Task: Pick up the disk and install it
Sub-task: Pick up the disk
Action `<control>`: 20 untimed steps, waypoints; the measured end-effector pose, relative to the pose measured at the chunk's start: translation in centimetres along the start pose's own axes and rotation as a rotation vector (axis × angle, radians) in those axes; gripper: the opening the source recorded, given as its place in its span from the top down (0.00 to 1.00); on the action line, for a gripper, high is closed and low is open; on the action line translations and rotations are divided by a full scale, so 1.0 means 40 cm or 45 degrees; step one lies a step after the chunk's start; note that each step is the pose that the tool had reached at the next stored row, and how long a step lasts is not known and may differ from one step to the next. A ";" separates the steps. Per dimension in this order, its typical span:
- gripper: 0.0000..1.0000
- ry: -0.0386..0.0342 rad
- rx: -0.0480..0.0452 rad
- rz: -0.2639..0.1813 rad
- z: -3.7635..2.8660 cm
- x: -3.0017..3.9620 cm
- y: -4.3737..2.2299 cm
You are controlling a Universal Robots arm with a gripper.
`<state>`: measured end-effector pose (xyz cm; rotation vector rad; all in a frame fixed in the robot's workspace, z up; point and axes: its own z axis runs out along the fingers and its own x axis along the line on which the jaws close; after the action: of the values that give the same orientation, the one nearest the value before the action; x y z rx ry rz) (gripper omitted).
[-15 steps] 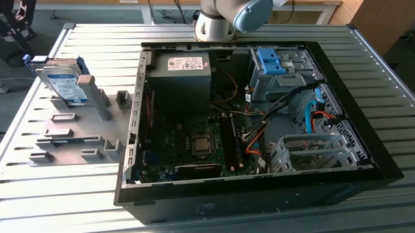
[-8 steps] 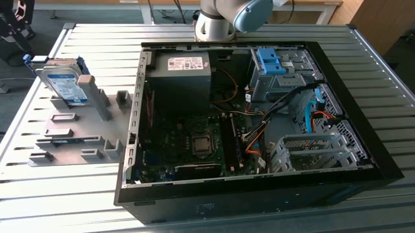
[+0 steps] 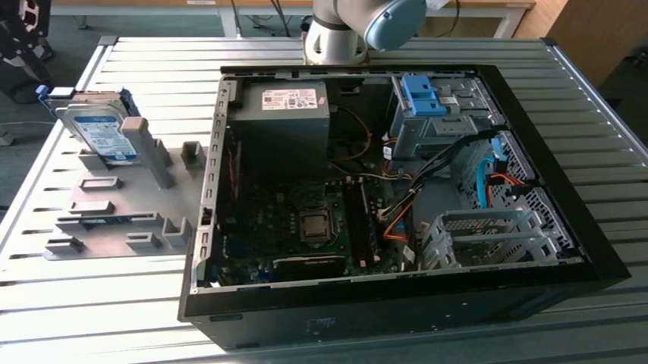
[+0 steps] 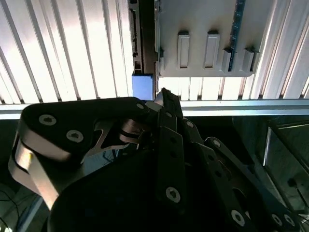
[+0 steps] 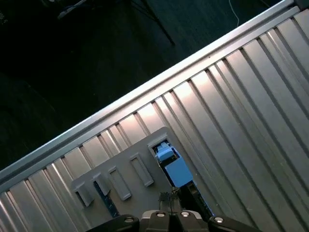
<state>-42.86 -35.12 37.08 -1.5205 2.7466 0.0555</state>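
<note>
Working on the pick-up step, with nothing grasped yet. Hanging the black linkage gripper (image 4: 164, 96) above the disk (image 3: 102, 130), a flat rectangular silver-metal hard drive with a white-and-blue label in a blue plastic bracket. Finding that disk standing on edge in the grey plastic slotted holder (image 3: 142, 199) on the ribbed metal table (image 3: 102, 318), at the exterior view's left, beside the open black computer case (image 3: 405, 322) and outside it. Looking down on its blue bracket end in both wrist views, just ahead of the gripper tip and apart from it. Showing the jaws drawn together, by the look of it, with nothing between them. Judging the next move as calling for spreading the jaws, lining them across the thin upright drive, and lowering squarely so as not to tip it in its slot.
</note>
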 end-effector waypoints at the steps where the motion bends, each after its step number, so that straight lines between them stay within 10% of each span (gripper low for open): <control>1: 0.89 0.0008 0.000 -0.023 0.000 0.000 0.000; 20: 0.89 0.0135 -0.008 -0.453 0.005 0.000 0.000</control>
<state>-42.86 -35.12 36.89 -1.9869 2.4385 0.0550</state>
